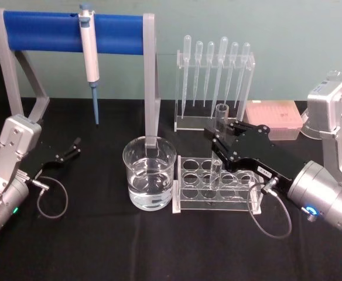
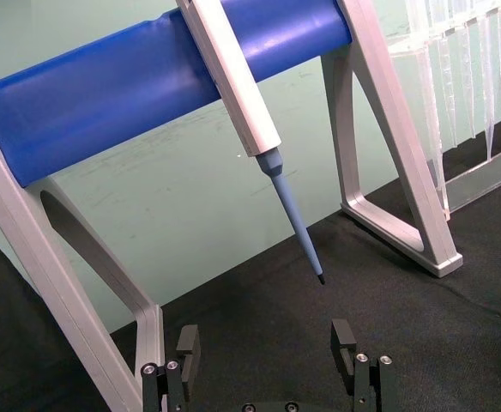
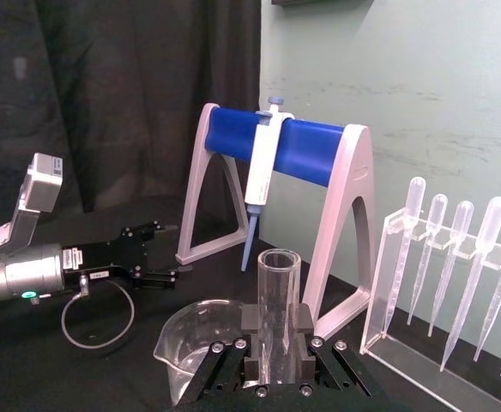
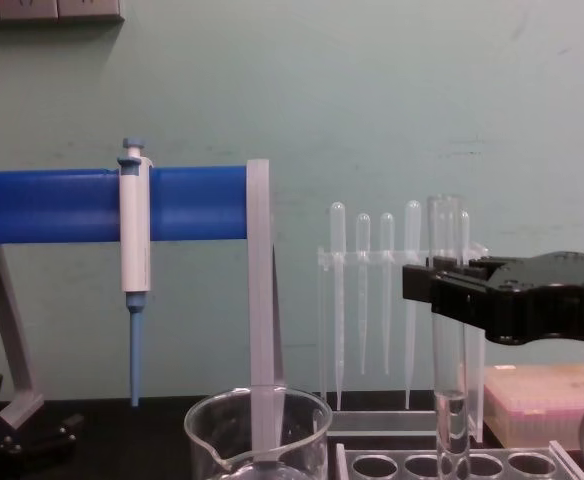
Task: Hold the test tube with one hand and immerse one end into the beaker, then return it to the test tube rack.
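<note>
The test tube (image 1: 221, 120) stands upright, its lower end just above the clear rack (image 1: 241, 190). My right gripper (image 1: 218, 140) is shut on its upper part, coming in from the right. In the right wrist view the black fingers (image 3: 250, 330) press both sides of the test tube (image 3: 278, 300). The chest view shows this gripper (image 4: 442, 290) clamped on the tube (image 4: 446, 230) above the rack. The beaker (image 1: 149, 172), part full of clear liquid, sits just left of the rack. My left gripper (image 1: 74, 147) is parked open at the far left, with nothing between its fingers (image 2: 345, 343).
A white-and-blue pipettor (image 1: 91, 58) hangs on the blue-barred stand (image 1: 42, 32) behind the beaker. A clear rack of bulb pipettes (image 1: 215, 76) stands at the back, with a pink tip box (image 1: 273, 117) to its right. A loose cable (image 1: 51, 199) lies by the left arm.
</note>
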Controlling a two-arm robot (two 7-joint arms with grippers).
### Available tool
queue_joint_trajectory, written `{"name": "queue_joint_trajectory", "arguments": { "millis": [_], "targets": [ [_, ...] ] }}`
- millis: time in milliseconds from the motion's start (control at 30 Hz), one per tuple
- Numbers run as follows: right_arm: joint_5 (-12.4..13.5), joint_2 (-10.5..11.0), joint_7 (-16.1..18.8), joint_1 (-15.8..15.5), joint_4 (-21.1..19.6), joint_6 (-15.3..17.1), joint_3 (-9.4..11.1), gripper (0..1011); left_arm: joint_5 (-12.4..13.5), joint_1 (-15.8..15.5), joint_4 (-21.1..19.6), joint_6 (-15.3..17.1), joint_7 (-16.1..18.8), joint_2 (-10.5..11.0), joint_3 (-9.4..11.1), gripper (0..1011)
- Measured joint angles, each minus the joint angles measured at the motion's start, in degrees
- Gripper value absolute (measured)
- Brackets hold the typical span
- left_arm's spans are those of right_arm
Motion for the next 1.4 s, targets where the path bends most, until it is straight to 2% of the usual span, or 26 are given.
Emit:
{"name": "queue_joint_trajectory", "arguments": {
  "millis": [200,367,500,667,800,1067,1200,1400],
  "targets": [
    [-0.5,0.2,-0.8,0.9,-1.6,1.8,-0.5,242,0.0,0.0,0.0,0.0,0.0,0.0,0.0,1000],
    [-0.6,-0.3,-0.8,3.9,-2.6,3.9,-1.7,242,0.0,0.0,0.0,0.0,0.0,0.0,0.0,1000],
    [-0.2,-1.5,-0.2,7.2,-2.1,5.0,-3.0,241,0.0,0.0,0.0,0.0,0.0,0.0,0.0,1000],
    [0.1,-3.8,0.3,11.8,0.5,6.2,-5.6,241,0.0,0.0,0.0,0.0,0.0,0.0,0.0,1000],
    [0.3,-5.7,0.4,14.1,2.8,6.4,-7.4,241,0.0,0.0,0.0,0.0,0.0,0.0,0.0,1000],
    [0.7,-8.9,0.1,16.0,7.6,4.0,-9.5,241,0.0,0.0,0.0,0.0,0.0,0.0,0.0,1000],
    [-0.2,-10.1,0.2,16.2,10.8,0.8,-10.6,241,0.0,0.0,0.0,0.0,0.0,0.0,0.0,1000],
    [-1.7,-11.4,0.7,15.9,14.8,-2.3,-11.8,241,0.0,0.0,0.0,0.0,0.0,0.0,0.0,1000]
  ]
}}
